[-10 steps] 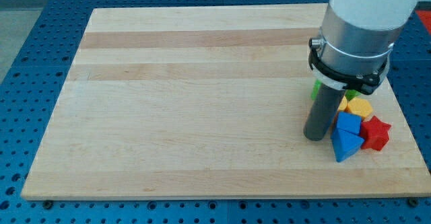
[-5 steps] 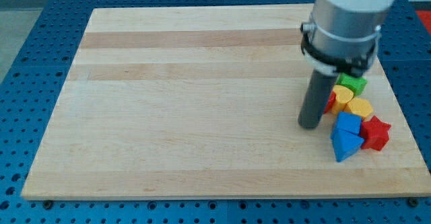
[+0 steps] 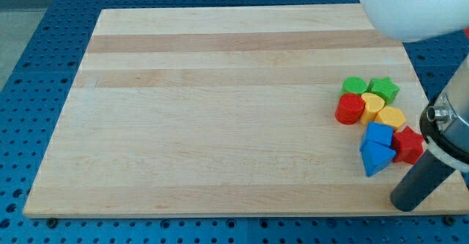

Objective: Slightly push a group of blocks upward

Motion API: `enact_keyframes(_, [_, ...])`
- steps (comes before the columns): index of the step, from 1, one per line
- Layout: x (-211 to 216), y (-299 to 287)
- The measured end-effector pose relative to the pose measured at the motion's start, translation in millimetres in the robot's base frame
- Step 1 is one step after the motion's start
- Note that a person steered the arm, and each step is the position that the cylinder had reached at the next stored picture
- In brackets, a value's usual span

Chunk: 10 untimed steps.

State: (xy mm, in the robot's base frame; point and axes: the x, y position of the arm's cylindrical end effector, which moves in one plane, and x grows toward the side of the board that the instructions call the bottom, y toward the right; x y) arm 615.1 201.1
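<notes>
A tight group of blocks sits at the view's right on the wooden board: a green cylinder, a green star, a red cylinder, a yellow heart-like block, a yellow block, two blue blocks and a red star. My tip rests near the board's bottom right edge, below and right of the lower blue block, just below the red star. It touches no block.
The board lies on a blue perforated table. The arm's white and grey body fills the view's upper right corner and right edge.
My tip moved from the left side of the group to the bottom right, below the blocks. The blocks kept their places; the green and red cylinders are now uncovered.
</notes>
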Motion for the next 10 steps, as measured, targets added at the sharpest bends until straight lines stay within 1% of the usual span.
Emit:
enact_keyframes(1, [-35,-27])
enact_keyframes(2, [-51,-35])
enact_keyframes(3, [-51,-35])
enact_keyframes(4, [-71,-36])
enact_keyframes(8, [-62,-33])
enact_keyframes(9, [-38,-54])
enact_keyframes(10, [-65,-66])
